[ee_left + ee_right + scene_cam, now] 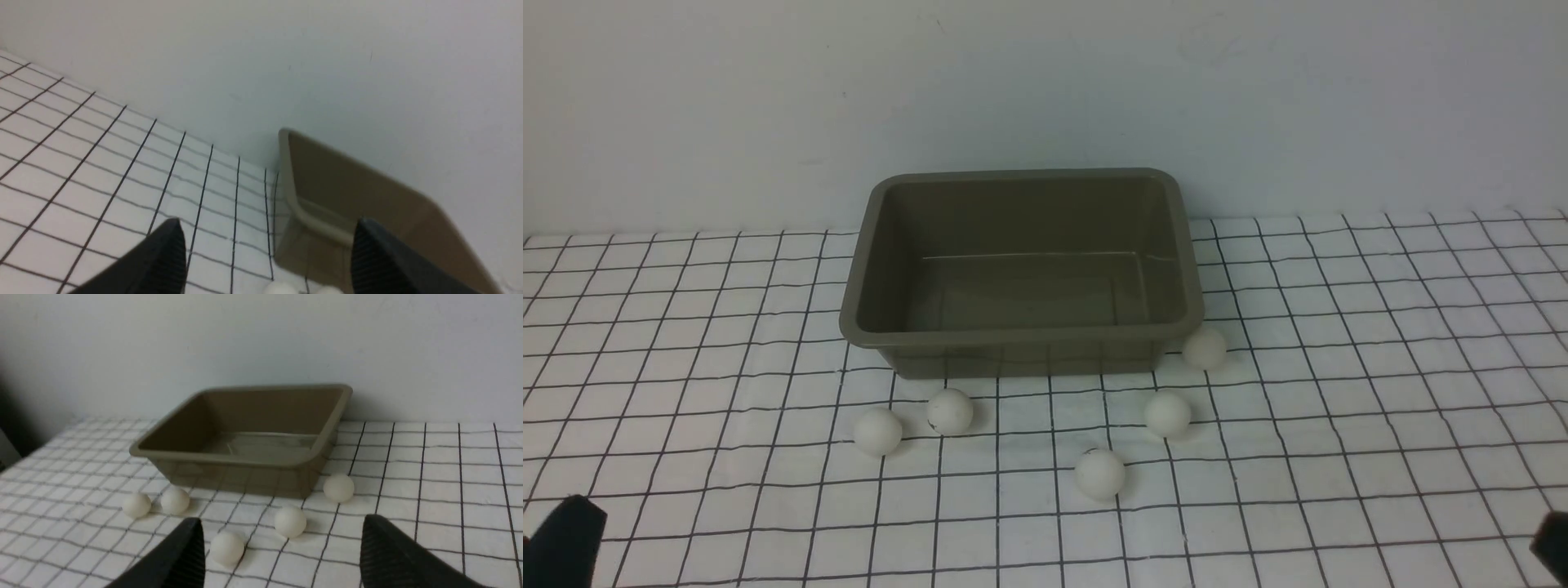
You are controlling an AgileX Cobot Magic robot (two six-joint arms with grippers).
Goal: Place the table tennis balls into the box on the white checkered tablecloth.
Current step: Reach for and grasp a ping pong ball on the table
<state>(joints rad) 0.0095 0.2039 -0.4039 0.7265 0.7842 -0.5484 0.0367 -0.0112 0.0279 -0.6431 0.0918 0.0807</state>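
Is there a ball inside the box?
No, the box is bare inside, and all five balls lie on the checkered cloth in front of it.

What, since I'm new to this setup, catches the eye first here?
The olive-grey box sits empty at the middle back of the white checkered tablecloth. Five white table tennis balls lie scattered on the cloth just in front of it, none inside.
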